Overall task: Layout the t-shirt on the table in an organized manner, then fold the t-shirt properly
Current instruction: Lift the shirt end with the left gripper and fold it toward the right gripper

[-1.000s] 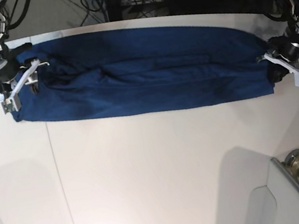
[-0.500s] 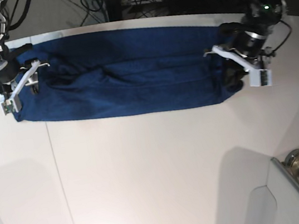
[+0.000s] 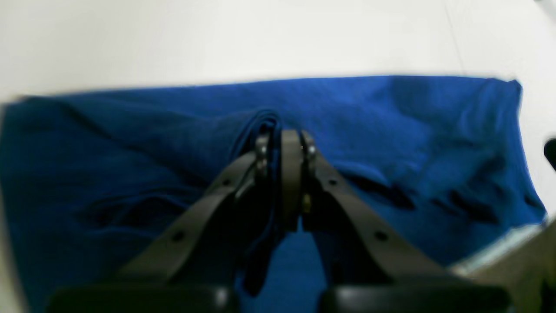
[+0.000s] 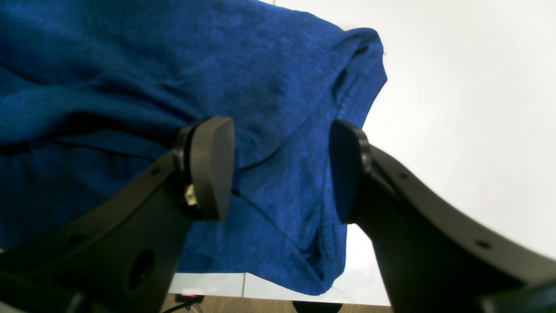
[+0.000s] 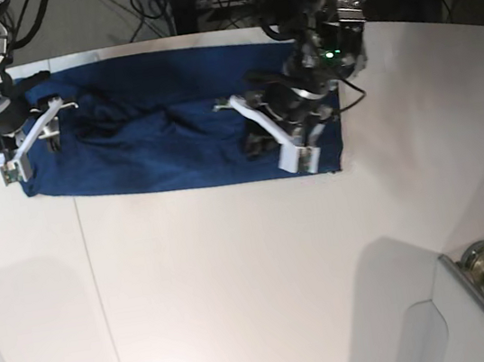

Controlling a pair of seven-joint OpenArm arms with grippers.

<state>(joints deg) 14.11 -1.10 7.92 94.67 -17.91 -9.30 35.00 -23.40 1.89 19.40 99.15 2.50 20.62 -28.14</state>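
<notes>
Navy t-shirt [image 5: 164, 147] | left tool [image 3: 282, 143] pinching fold — wrist-only | right tool [image 4: 278, 169] wide

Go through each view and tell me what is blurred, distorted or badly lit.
Left wrist: soft all over, the shirt edges smeared, the shut pincer pinching a fold and dark against it. Right wrist: sharper, with fabric weave visible; the open pincer is large and near-black. Base: wide-angle bend in the table edge, soft grey shadows at the bottom, dim clutter behind.
</notes>
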